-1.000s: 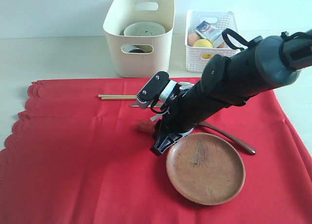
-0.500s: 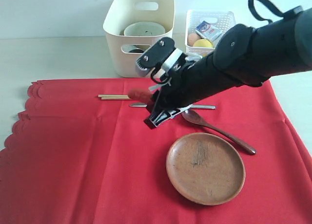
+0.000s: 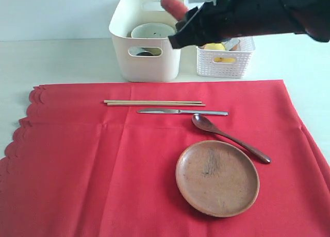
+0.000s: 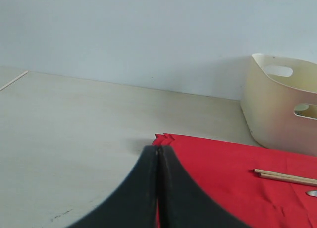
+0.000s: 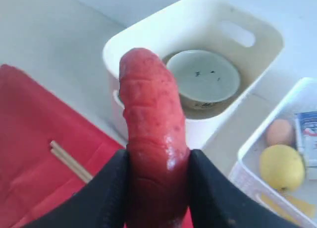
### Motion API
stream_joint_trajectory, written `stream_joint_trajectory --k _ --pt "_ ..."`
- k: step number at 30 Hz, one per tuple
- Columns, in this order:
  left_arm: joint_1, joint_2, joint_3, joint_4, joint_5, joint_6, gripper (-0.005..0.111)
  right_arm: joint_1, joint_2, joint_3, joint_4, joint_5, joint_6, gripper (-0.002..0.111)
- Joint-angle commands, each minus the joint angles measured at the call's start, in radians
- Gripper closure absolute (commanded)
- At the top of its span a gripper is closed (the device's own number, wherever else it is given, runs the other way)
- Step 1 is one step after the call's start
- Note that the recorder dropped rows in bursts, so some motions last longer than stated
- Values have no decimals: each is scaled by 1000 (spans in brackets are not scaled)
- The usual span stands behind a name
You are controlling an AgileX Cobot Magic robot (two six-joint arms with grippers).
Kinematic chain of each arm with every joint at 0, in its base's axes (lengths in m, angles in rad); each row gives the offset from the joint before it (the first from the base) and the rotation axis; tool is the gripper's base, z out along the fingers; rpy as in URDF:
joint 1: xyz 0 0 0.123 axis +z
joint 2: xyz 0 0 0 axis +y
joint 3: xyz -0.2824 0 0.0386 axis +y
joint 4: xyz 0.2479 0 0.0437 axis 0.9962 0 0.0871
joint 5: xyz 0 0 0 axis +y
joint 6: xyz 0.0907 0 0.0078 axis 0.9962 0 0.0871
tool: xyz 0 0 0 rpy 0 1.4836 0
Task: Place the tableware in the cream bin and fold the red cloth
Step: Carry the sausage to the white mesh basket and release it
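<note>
Risen from the red cloth to the far cream bin, my right gripper, half-closed, clamps a red sausage, probably bound right for the white basket; the plate waits on the cloth.

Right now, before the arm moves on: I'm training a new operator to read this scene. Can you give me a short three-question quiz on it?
1. True or false: the plate is already in the cream bin.
2. What do the right jaws hold? A) an egg B) a red sausage C) a lemon
3. Fill in: on the cloth, the ___ lies between the chopsticks and the spoon.
Key: 1 false; 2 B; 3 knife.
</note>
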Motion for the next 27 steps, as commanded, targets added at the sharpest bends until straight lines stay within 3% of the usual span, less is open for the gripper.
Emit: stream_joint_trajectory --k 1,11,27 --pt "2 -5 3 -3 -2 6 107 -94 -9 -59 3 -18 54 108" --pt "2 -5 3 -3 -2 6 107 -262 91 -124 47 -20 56 108" --pt "2 -5 3 -3 -2 6 107 -266 482 -477 47 -64 56 108"
